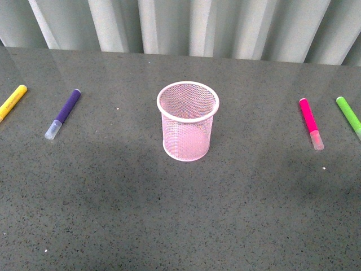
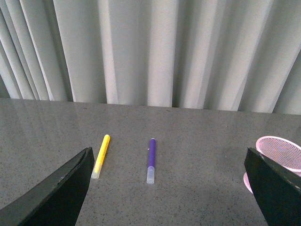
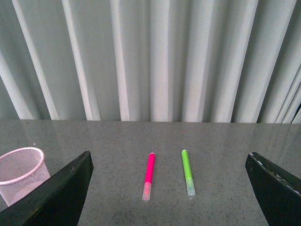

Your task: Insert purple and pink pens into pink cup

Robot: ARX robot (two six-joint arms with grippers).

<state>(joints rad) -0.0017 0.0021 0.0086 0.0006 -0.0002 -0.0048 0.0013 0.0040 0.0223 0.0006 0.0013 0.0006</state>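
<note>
The pink mesh cup (image 1: 188,121) stands upright and empty at the table's middle. The purple pen (image 1: 64,113) lies flat at the left, pale cap toward me. The hot pink pen (image 1: 311,123) lies flat at the right, cap toward me. Neither arm shows in the front view. My left gripper (image 2: 169,188) is open above the table, with the purple pen (image 2: 151,160) lying ahead between its fingers (image 2: 61,193) and the cup (image 2: 277,155) beside one finger. My right gripper (image 3: 169,188) is open, with the pink pen (image 3: 148,175) ahead and the cup (image 3: 21,173) to one side.
A yellow marker (image 1: 12,101) lies left of the purple pen and shows in the left wrist view (image 2: 100,155). A green marker (image 1: 349,116) lies right of the pink pen and shows in the right wrist view (image 3: 187,172). A grey curtain (image 1: 180,25) hangs behind the dark speckled table (image 1: 180,214).
</note>
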